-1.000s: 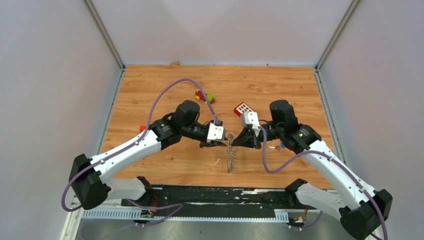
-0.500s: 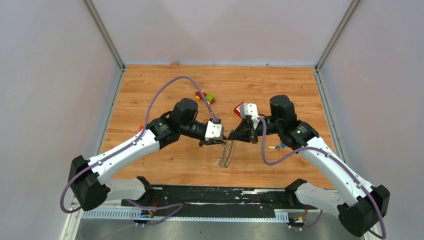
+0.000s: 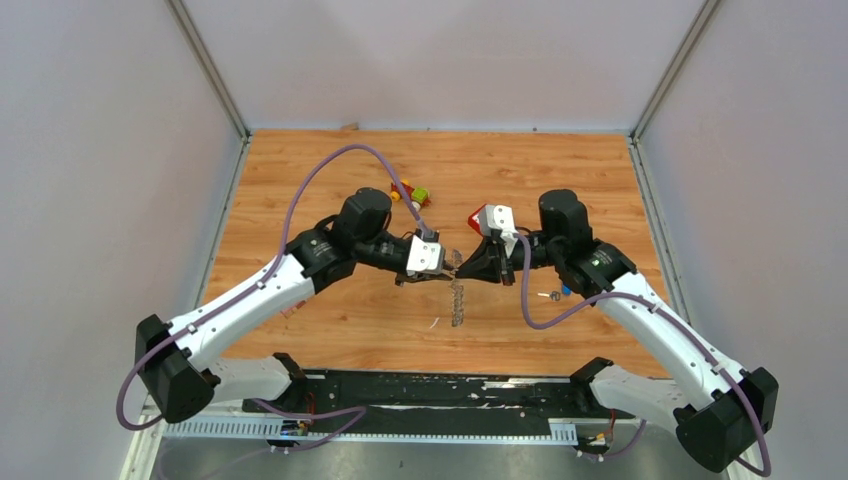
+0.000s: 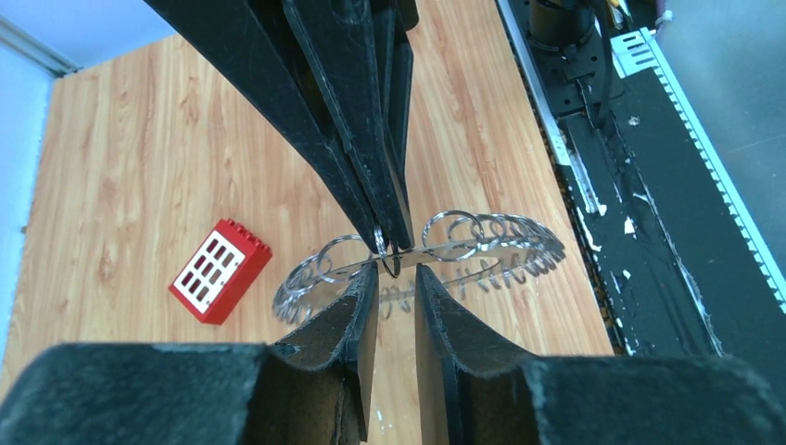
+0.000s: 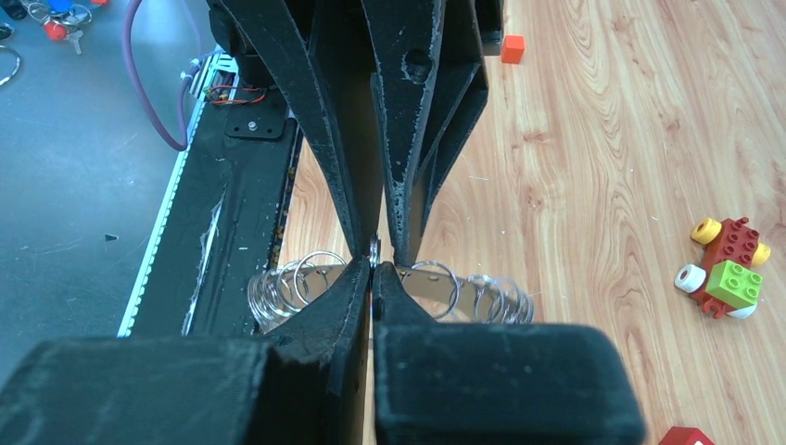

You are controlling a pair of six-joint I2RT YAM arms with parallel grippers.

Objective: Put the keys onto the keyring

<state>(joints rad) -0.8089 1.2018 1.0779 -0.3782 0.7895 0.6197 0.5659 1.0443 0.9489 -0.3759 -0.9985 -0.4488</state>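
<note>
The keyring (image 3: 458, 302), a large metal band fringed with silver loops, hangs edge-on above the table between both arms. My right gripper (image 5: 373, 267) is shut on one small loop at the keyring's (image 5: 422, 278) top edge. Facing it, my left gripper (image 4: 397, 273) stands narrowly open. Its fingertips (image 4: 371, 278) straddle the keyring's (image 4: 482, 243) band and the pinched loop, with a gap on each side. The keys (image 3: 555, 294), one dark and one blue-headed, lie on the wood beside my right forearm, apart from both grippers.
A red block (image 4: 221, 270) with white squares lies just beyond the grippers. A red-yellow-green toy (image 3: 410, 192) sits farther back, left of centre. A small orange cube (image 5: 513, 48) lies near the left arm. The black base rail (image 3: 420, 388) runs along the near edge.
Both grippers shifted slightly toward the far side. The hanging keyring rose, swung to a tilt and is edge-on again. The left jaws narrowed a little.
</note>
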